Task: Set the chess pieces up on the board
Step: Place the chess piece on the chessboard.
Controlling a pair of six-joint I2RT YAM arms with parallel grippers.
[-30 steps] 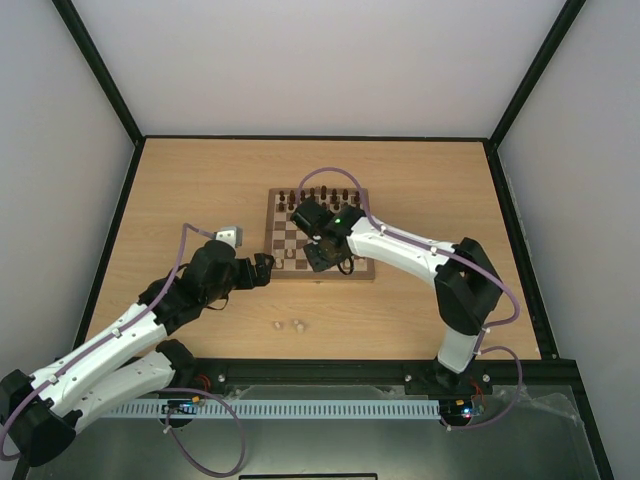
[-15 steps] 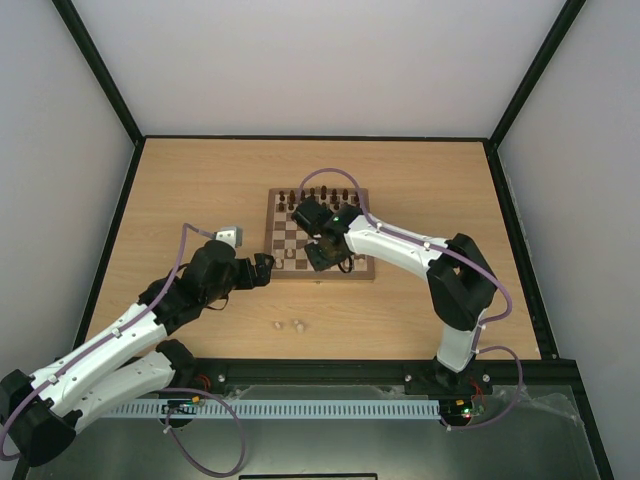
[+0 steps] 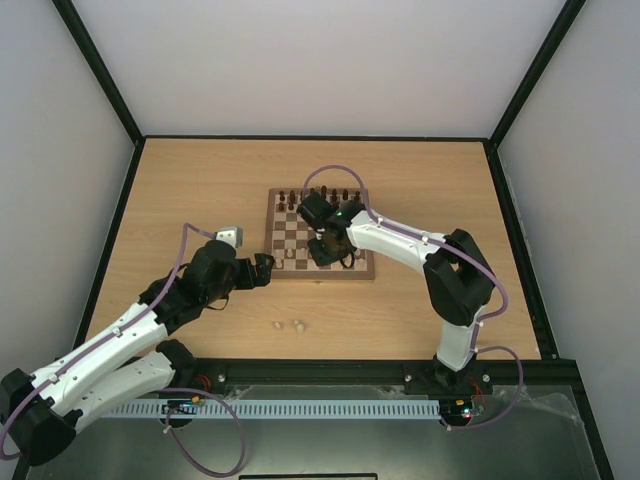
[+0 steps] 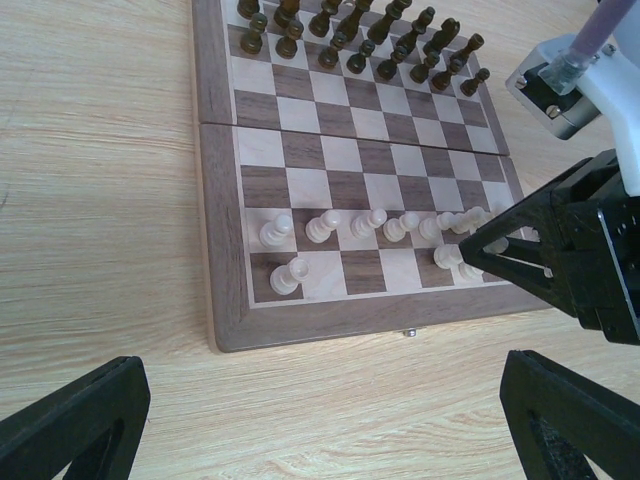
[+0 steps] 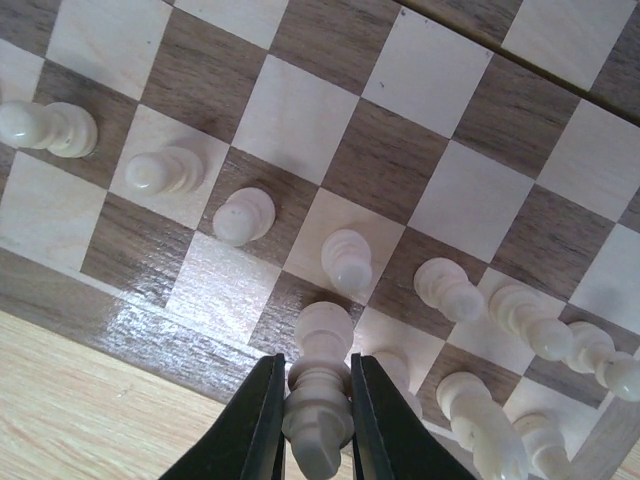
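The board (image 3: 283,236) lies mid-table, with dark pieces (image 4: 350,40) along its far rows. Pale chess pieces (image 4: 322,226) stand in a row near its front edge, and one (image 4: 288,275) stands in the front-left corner. My right gripper (image 5: 315,364) is shut on a pale chess piece (image 5: 325,335), held upright over a dark front-row square; I cannot tell whether its base touches the square. In the top view that gripper (image 3: 326,250) hovers over the board's front right part. My left gripper (image 4: 320,430) is open above bare table just in front of the board.
Two pale pieces (image 3: 277,325) (image 3: 298,324) lie loose on the table between the board and the arm bases. Several pale pieces (image 5: 450,288) crowd the squares to the right of the held one. A black frame rims the table (image 3: 200,200).
The right arm has shifted slightly, its gripper edging a little further over the board with the piece still held. The left arm has not moved.
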